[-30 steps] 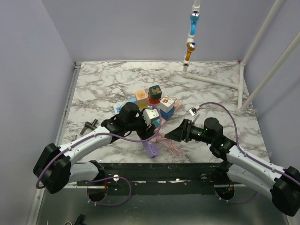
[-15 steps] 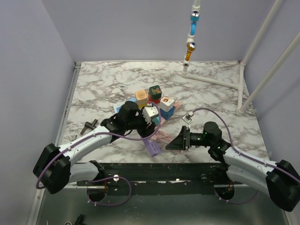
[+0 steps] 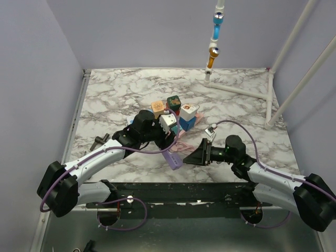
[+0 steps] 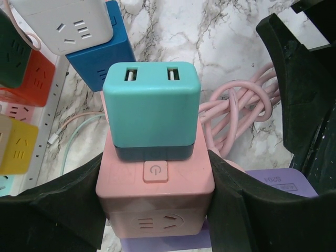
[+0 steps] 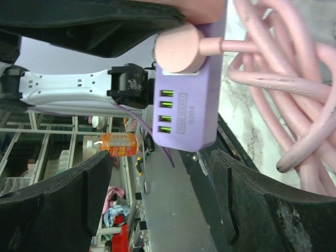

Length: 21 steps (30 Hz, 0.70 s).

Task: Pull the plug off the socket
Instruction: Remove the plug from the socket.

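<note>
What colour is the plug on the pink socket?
The plug on the socket is teal, darker at its base; clearest in left wrist view.

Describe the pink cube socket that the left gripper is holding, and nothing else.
The pink cube socket is a matte plastic block with rounded edges. In the left wrist view its upper face carries a square power button, and the face below shows socket slots. A teal adapter with two USB ports sits plugged in above the button. The fingers of the left gripper press its two flanks. A purple power strip shows just beneath; whether they touch cannot be told.
</note>
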Each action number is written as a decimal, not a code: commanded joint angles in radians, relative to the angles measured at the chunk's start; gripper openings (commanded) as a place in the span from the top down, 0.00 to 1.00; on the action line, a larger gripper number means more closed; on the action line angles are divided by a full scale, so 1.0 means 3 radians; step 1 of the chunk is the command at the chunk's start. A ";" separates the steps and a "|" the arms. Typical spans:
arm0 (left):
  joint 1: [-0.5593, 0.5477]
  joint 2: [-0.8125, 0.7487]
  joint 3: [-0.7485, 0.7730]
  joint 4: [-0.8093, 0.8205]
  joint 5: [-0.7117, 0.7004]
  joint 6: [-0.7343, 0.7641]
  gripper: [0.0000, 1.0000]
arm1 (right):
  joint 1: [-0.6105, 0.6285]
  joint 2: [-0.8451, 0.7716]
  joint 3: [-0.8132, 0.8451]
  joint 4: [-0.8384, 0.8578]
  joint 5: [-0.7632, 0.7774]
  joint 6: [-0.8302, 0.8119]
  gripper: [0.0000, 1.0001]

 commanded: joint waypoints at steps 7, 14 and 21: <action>0.0055 -0.0059 0.0412 0.0554 -0.0195 -0.0177 1.00 | 0.0007 0.1123 -0.0116 0.1342 0.0244 0.0134 0.13; 0.0054 -0.0054 0.0386 0.0572 -0.0166 -0.0283 1.00 | 0.0003 0.2107 -0.0067 0.3150 0.0194 0.0675 0.13; 0.0057 -0.0083 0.0263 0.0615 -0.0211 -0.0256 1.00 | 0.0022 0.2933 0.0166 0.4151 -0.0004 0.1185 0.14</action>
